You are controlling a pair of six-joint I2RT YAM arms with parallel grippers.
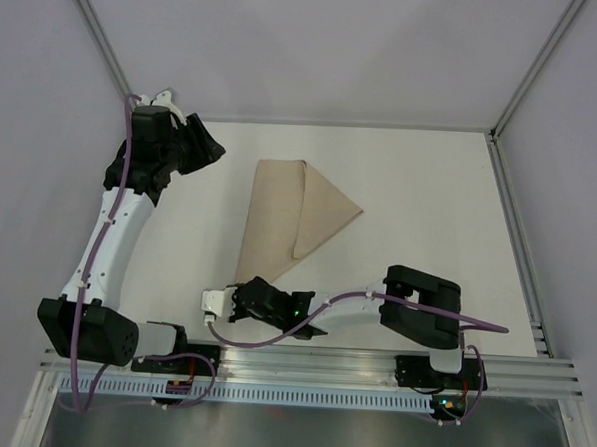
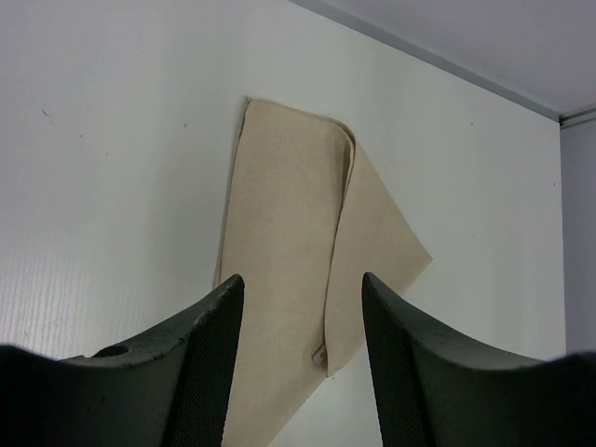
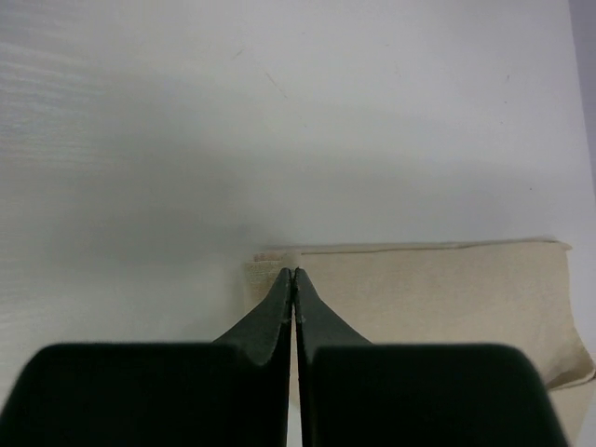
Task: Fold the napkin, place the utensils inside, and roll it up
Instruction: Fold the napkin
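Note:
The tan napkin lies folded on the white table, a long strip with a triangular flap to its right. Its narrow end points toward the arm bases. My right gripper sits low at that near end. In the right wrist view its jaws are pressed together on the napkin's corner, the right gripper tips at the cloth edge. My left gripper hangs open at the far left, apart from the cloth. In the left wrist view the left gripper frames the napkin below with nothing held. The utensils are out of view.
A metal rail runs along the near edge by both arm bases. The right arm's elbow lies low over the near right table. Grey walls and frame posts bound the table at the back and sides.

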